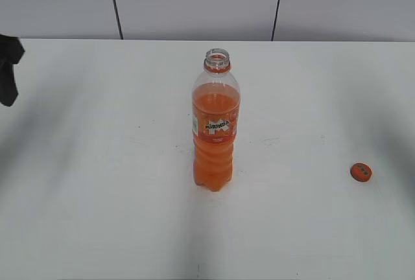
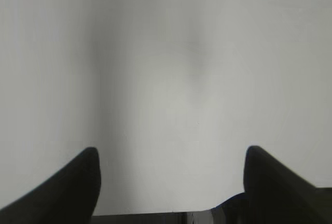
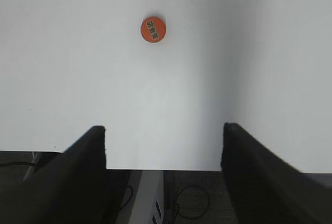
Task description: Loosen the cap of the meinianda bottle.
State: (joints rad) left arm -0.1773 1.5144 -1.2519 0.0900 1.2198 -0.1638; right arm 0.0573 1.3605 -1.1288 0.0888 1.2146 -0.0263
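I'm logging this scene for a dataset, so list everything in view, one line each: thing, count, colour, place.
meinianda bottle: 1, clear with orange liquid and orange label, upright mid-table, mouth open with no cap on it.
cap: 1, orange with dark print, lying on the table to the right of the bottle, apart from it.
table: 1, white, under everything.
wall panels: light grey with dark seams, behind the table.
left tool: 1, black, open, empty, over bare table.
right tool: 1, black, open, empty, at the table's edge, short of the cap.
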